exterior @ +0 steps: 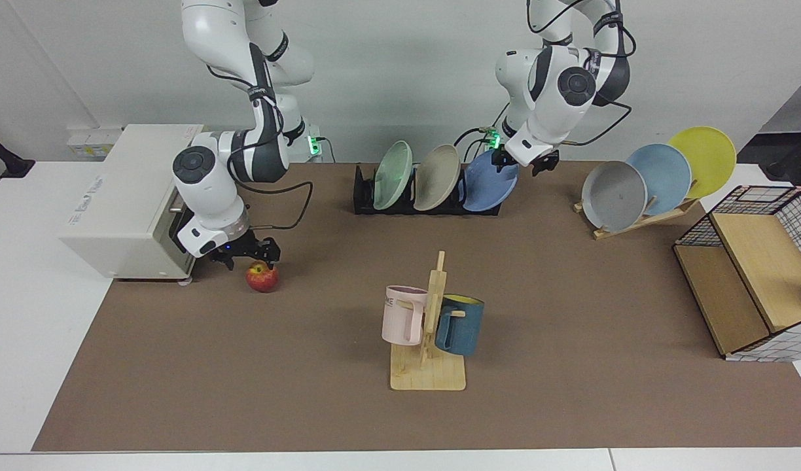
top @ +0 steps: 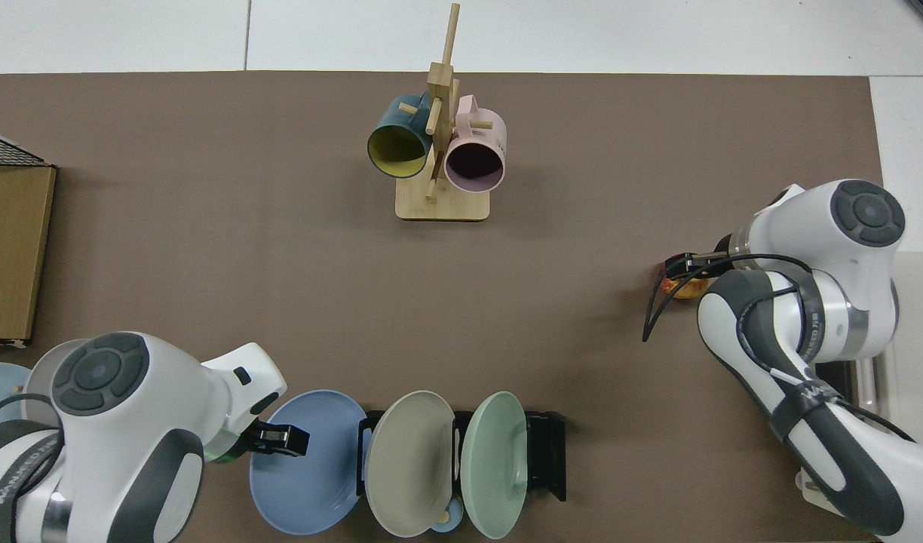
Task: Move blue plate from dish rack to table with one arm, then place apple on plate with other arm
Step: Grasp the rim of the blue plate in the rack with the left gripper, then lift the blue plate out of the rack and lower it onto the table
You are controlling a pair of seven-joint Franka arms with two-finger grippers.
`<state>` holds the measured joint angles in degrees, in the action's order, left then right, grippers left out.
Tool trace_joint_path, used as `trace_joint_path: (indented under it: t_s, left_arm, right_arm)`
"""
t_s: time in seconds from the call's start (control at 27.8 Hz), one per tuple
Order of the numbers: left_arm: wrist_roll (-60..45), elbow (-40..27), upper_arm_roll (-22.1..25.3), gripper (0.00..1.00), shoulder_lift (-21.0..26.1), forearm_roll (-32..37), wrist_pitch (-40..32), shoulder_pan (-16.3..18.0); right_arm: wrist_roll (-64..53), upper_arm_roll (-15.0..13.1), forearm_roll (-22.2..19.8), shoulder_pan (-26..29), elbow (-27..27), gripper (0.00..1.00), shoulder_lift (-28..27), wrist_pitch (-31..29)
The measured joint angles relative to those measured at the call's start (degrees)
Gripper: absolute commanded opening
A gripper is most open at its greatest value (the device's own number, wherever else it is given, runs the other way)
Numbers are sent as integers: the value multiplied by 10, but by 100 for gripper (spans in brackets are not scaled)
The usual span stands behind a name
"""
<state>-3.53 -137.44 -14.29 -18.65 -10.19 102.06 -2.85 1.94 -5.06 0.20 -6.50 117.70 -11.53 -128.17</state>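
Note:
The blue plate [exterior: 489,181] leans in the end slot of the black dish rack [exterior: 363,196], beside a beige and a green plate. My left gripper [exterior: 523,161] is open at the plate's upper rim; in the top view this gripper [top: 280,440] sits over the edge of the blue plate [top: 311,471]. The apple [exterior: 262,277] lies on the brown table [exterior: 570,366] near the toaster oven. My right gripper [exterior: 251,257] is open, low, just above and behind the apple. From above, the right gripper [top: 682,267] hides part of the apple [top: 686,288].
A white toaster oven [exterior: 122,196] stands right beside the right gripper. A mug tree [exterior: 430,327] with a pink and a teal mug is mid-table. A wooden stand [exterior: 642,219] carries grey, sky-blue and yellow plates. A wire-and-wood box [exterior: 754,275] sits at one end.

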Motion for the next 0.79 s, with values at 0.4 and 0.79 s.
trace_joint_path:
  t_s: [0.4, 0.79]
  left_arm:
    - [0, -16, -15, 0, -3, -1, 7, 0]
    - [0, 92, -6, 0, -18, 51, -85, 1]
  right_arm:
    - [1, 0, 0, -1, 10, 0, -55, -48]
    - [1, 0, 0, -5, -3, 0, -52, -32]
